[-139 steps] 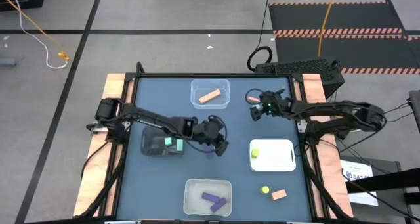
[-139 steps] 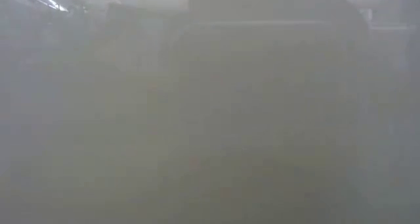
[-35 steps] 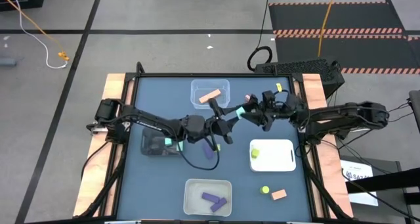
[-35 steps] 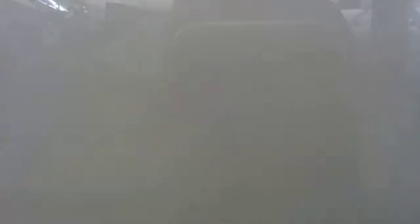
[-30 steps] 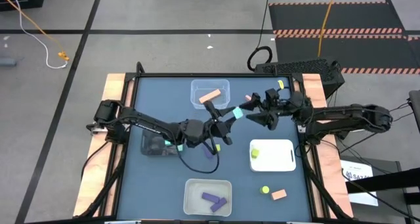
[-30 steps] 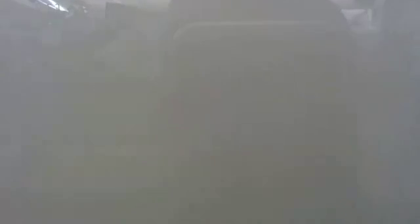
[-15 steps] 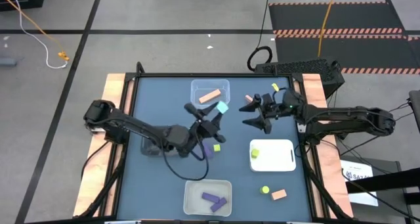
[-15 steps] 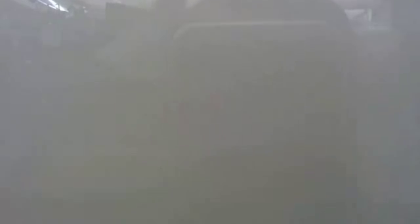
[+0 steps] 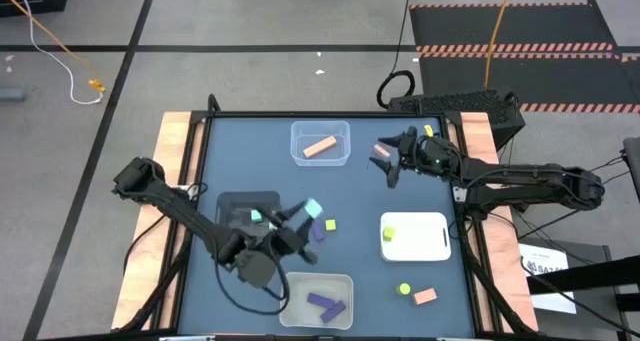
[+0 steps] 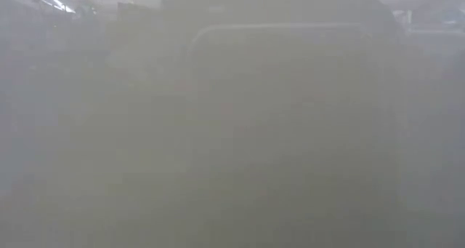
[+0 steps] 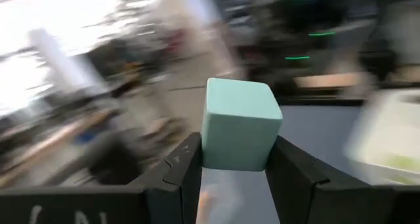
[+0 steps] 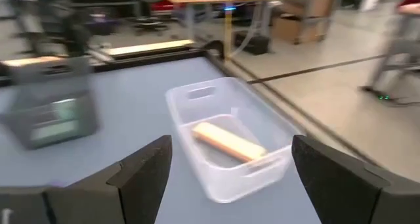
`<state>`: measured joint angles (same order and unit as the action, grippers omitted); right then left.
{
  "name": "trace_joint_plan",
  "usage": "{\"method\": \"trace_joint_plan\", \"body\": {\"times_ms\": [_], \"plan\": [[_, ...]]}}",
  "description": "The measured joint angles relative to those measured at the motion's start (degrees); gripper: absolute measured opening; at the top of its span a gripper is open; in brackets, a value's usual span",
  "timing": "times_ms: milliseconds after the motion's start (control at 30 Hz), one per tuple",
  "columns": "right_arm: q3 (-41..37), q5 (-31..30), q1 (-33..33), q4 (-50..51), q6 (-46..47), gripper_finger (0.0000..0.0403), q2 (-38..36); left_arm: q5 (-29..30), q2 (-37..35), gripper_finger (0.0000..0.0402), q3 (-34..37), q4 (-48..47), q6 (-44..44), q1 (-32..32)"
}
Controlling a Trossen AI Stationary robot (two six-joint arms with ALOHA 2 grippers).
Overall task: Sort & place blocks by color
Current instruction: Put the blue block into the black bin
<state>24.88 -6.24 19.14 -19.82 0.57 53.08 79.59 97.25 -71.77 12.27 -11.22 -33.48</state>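
My left gripper [image 9: 306, 215] hovers over the table's middle, just right of the black tray [image 9: 235, 203], and is shut on a teal cube [image 9: 312, 209]. Another teal block [image 9: 257, 216] lies in that tray. A yellow-green cube [image 9: 330, 224] and a purple bar [image 9: 318, 233] lie on the table beside the gripper. My right gripper [image 9: 386, 164] is open near the far right, beside a small orange piece [image 9: 381, 148]. It faces the far clear bin [image 12: 223, 155], which holds an orange bar [image 12: 228, 140]. The low view is fogged over. My left gripper pinches the teal cube [image 11: 237, 122] between its two fingers [image 11: 187, 175], one on each opposite side face near the cube's lower half. The cube is lifted clear of the table and stands upright above the fingertips, most of it sticking out past them.
The near clear bin [image 9: 317, 299] holds purple bars [image 9: 326, 304]. A white tray [image 9: 420, 239] at right carries a yellow-green block [image 9: 389, 233]. A yellow-green round piece [image 9: 404, 290] and an orange block [image 9: 425, 296] lie near the right near corner.
My left gripper, shut on the teal cube, has swung from beside the far clear bin toward the table's near edge and left, ending next to the black tray. My right gripper, open, has drawn back slightly toward the far right.
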Motion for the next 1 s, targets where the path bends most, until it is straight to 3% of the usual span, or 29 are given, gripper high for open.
{"method": "trace_joint_plan", "body": {"times_ms": [133,233,433,533,600,700,800,1000], "plan": [[0.0,-3.0,1.4,0.1,-0.8,0.0303,0.0,-20.1,0.3,0.0137,0.0,-3.9,3.1,1.2],[0.0,-3.0,2.7,0.4,1.0,0.0303,0.0,-29.9,0.1,0.0137,0.0,-8.1,11.2,4.2],[0.0,-10.8,7.3,6.5,5.0,0.0303,2.0,-32.5,0.2,0.0137,0.0,-35.4,49.5,10.8],[0.0,-11.3,11.2,7.5,6.3,0.0303,4.5,-39.6,-1.7,0.0137,0.1,-53.4,66.5,12.8],[0.0,-8.1,13.9,7.6,7.8,0.0303,6.6,-44.3,-3.5,0.0137,0.0,-62.7,74.9,13.4],[0.0,-1.9,17.0,7.3,10.6,0.0303,10.4,-48.9,-5.2,0.0137,0.0,-74.1,84.0,13.3],[0.0,0.4,18.4,5.8,10.8,0.0303,14.5,-53.0,-6.2,0.0136,0.0,-80.1,90.3,12.3],[0.0,4.1,19.1,-0.6,11.0,0.0303,22.3,-56.0,-6.0,0.0136,0.5,-83.8,95.8,10.9]]}}
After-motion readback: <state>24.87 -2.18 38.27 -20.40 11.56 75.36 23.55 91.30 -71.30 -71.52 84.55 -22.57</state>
